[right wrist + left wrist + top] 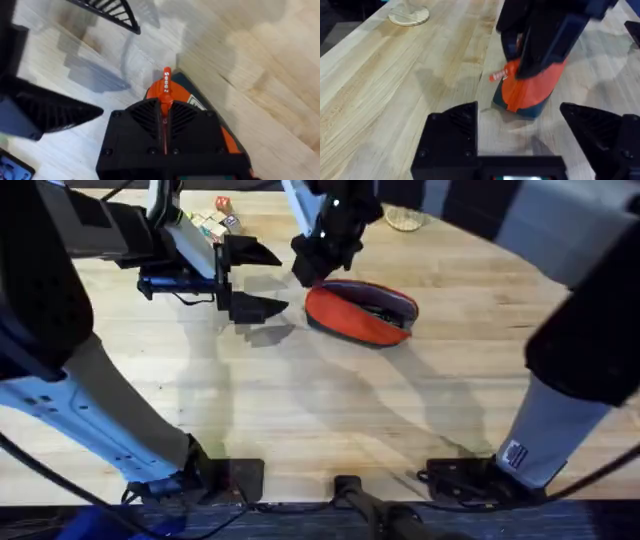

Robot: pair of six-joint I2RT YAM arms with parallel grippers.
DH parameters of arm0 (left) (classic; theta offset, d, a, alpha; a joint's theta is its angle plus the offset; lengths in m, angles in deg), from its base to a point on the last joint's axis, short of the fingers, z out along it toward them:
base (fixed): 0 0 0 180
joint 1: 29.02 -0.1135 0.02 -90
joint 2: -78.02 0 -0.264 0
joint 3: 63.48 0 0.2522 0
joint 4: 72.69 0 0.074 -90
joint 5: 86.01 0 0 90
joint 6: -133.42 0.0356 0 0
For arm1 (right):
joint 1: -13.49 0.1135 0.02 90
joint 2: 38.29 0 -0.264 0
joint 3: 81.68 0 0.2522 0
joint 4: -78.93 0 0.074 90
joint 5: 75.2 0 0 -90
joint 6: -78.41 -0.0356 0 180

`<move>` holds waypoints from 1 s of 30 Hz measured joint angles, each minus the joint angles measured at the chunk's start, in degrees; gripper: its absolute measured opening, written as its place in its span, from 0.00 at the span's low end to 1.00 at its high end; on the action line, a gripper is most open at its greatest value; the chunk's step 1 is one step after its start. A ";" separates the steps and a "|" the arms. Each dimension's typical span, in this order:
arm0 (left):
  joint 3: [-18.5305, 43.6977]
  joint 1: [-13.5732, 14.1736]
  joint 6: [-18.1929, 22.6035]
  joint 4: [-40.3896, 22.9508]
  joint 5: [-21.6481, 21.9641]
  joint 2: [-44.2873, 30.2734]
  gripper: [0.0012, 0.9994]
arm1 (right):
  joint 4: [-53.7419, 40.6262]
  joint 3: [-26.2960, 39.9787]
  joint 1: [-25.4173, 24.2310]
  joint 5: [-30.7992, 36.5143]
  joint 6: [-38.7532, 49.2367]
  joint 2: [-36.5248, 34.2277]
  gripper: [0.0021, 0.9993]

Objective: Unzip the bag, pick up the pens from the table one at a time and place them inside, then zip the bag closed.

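At the table's (300,410) twelve o'clock, the right gripper (165,107) clamps the bag's (355,312) orange zipper tab (166,85); the left gripper (262,280), at nine o'clock of the bag, hangs spread apart.

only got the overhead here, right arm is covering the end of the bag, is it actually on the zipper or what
Observer: Yes. The right wrist view shows the right gripper shut on the orange zipper pull tab at the end of the bag.
Operator: ok and the left one, is it touching the bag
Observer: No. In the left wrist view the left gripper is open, its fingers wide apart, stopped short of the bag's end above the table.
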 joint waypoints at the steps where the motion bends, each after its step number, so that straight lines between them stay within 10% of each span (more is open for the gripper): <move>1: 0.00 0.00 0.01 -0.02 0.11 0.00 0.99 | -0.07 0.02 0.00 0.28 0.02 0.83 0.03; 13: 0.00 0.52 -0.22 0.07 1.05 -1.52 0.99 | -0.82 0.11 -0.17 2.20 0.18 4.34 0.03; 30: -0.11 9.36 -4.26 14.81 -5.50 -8.94 0.99 | -0.82 0.11 -0.11 2.33 0.20 4.34 0.03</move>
